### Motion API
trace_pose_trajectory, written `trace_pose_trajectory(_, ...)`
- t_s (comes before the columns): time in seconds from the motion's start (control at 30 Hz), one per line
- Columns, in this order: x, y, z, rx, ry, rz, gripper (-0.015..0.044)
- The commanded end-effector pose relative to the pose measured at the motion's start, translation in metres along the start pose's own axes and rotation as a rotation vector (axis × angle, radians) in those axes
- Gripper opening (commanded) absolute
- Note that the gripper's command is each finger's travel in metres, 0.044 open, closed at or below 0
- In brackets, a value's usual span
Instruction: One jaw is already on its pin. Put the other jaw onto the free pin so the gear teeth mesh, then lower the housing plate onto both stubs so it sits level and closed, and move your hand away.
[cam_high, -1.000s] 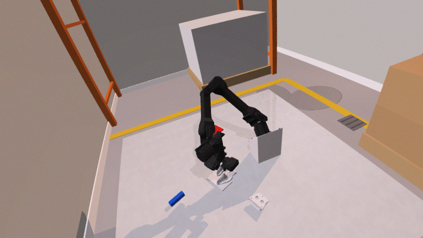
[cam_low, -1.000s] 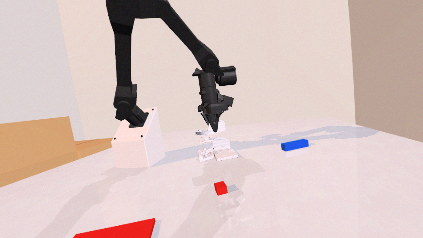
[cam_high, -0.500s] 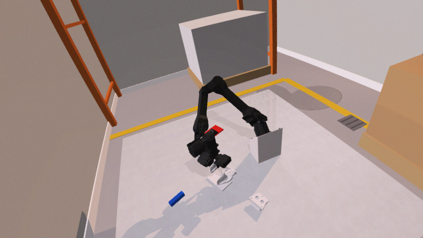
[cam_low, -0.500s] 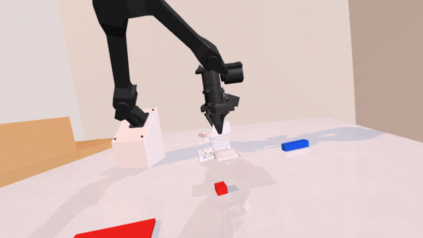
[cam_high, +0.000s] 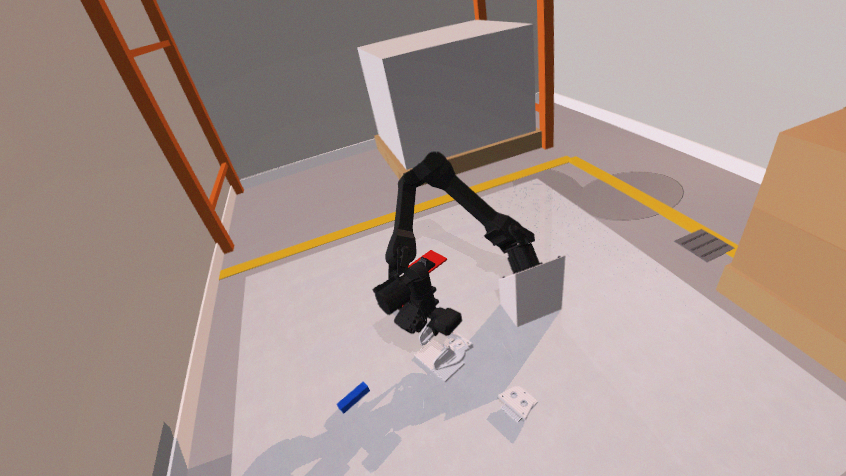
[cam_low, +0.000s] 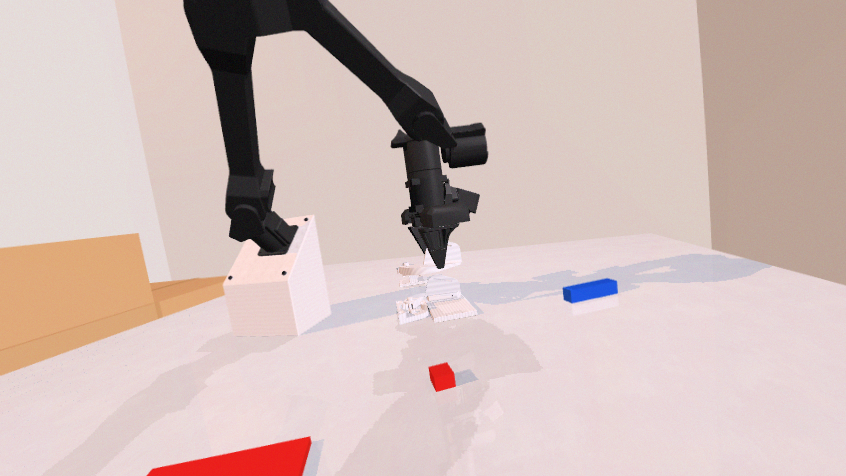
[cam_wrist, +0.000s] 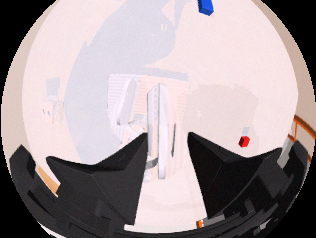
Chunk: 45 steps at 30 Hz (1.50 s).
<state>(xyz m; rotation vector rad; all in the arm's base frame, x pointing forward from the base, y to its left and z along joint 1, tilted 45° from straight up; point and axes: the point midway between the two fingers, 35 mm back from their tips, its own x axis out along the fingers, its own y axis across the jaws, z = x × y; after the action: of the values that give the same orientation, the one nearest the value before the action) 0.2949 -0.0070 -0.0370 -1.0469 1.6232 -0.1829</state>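
Note:
My gripper (cam_low: 439, 264) (cam_wrist: 167, 136) is shut on a loose white jaw (cam_high: 425, 336) (cam_low: 447, 255) (cam_wrist: 161, 110), held upright above the base. The white base (cam_high: 447, 375) (cam_low: 454, 311) (cam_wrist: 178, 92) lies on the table below. The other white jaw (cam_high: 444, 358) (cam_low: 443, 287) (cam_wrist: 128, 101) stands on the base, beside the held jaw in the wrist view. In the exterior view a clear gap shows between the held jaw and the parts below. The free pin and the gear teeth are too small or hidden to make out. The white housing plate (cam_high: 518, 402) (cam_wrist: 48, 111), with two round holes, lies apart from the base.
A blue block (cam_high: 353, 397) (cam_low: 590, 290) (cam_wrist: 205, 7) lies off to one side. A small red cube (cam_low: 441, 377) (cam_wrist: 244, 141) and a flat red plate (cam_high: 434, 258) (cam_low: 248, 458) are on the arm's other side. The arm's white box mount (cam_high: 539, 296) (cam_low: 263, 307) stands near the base.

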Motion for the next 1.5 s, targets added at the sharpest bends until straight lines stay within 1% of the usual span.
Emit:
trace_pose_trajectory(0.0, 0.000, -0.001, 0.000, -0.010, 0.002, -0.004, 0.0134)
trace_pose_trajectory(0.67, 0.001, -0.003, -0.001, -0.010, 0.002, -0.004, 0.0134)
trace_pose_trajectory(1.47, 0.040, -0.003, -0.001, -0.012, 0.002, -0.004, 0.0134)
